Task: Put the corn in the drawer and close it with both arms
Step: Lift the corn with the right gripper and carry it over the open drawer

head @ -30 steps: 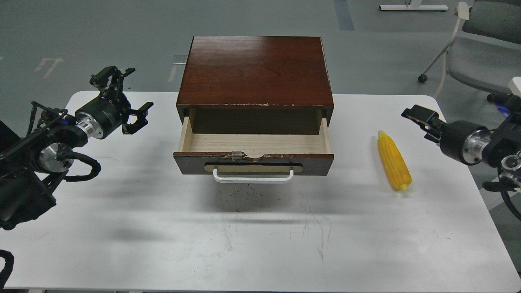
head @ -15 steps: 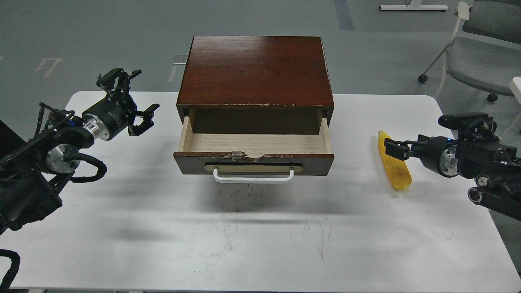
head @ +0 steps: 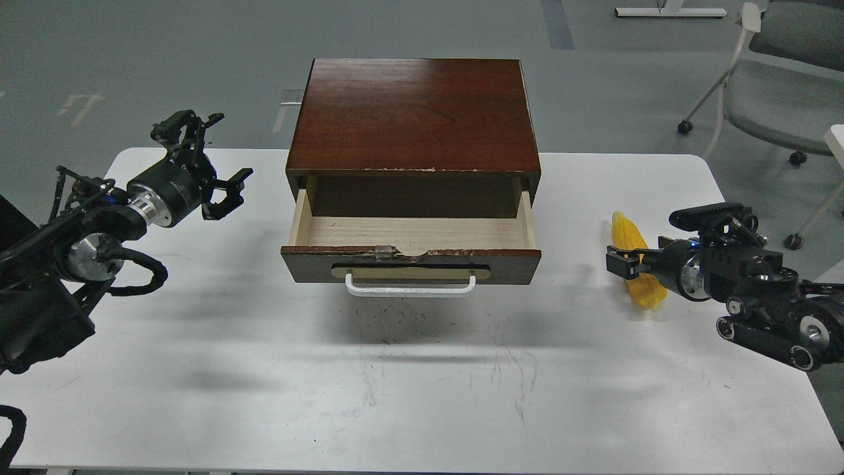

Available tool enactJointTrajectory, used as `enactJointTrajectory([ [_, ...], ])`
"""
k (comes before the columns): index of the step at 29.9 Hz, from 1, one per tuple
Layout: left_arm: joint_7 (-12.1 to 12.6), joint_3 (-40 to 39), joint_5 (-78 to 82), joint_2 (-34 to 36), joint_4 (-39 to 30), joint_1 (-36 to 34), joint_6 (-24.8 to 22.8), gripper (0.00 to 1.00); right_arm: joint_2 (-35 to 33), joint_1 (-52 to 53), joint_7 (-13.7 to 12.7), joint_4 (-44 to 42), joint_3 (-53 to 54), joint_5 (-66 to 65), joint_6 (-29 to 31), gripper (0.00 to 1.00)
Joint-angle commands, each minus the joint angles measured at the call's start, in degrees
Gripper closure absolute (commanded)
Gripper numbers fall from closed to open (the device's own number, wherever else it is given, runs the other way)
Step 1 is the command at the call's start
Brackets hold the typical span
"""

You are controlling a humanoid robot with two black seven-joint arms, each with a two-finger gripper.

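Observation:
The yellow corn (head: 625,228) lies on the white table (head: 422,369), to the right of the drawer. The drawer (head: 410,262) is pulled open from the dark brown cabinet (head: 412,112). Its pale wood inside holds nothing, and its white bar handle (head: 409,287) faces me. My right gripper (head: 625,261) is low over the middle of the corn and hides that part. Its dark fingers cannot be told apart. My left gripper (head: 211,155) hangs above the table's far left, left of the cabinet, with its fingers spread and holding nothing.
A grey wheeled chair (head: 778,86) stands on the floor beyond the table's far right corner. The cabinet takes up the middle back of the table. The table's right edge is close behind my right arm.
My right arm has dropped and turned, and is now down over the corn's middle. The corn lies where it was. My left gripper has shifted only slightly.

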Motion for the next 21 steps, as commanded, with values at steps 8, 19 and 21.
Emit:
enactJointTrajectory([
  [8,0.0,0.0,0.1,0.3,0.0,0.0,0.0,0.02,0.1,-1.9,-6.7,3.0,1.5,2.0,0.2,0.83],
  [19,0.0,-0.1,0.1,0.3,0.1,-0.1,0.0,0.02,-7.7,8.9,-4.9,14.7,2.5,-0.4,-4.2,1.00],
  [21,0.0,-0.1,0.1,0.4,0.0,-0.1,0.0,0.02,-10.4,12.7,-2.6,16.8,2.2,-6.0,-6.1,1.00],
])
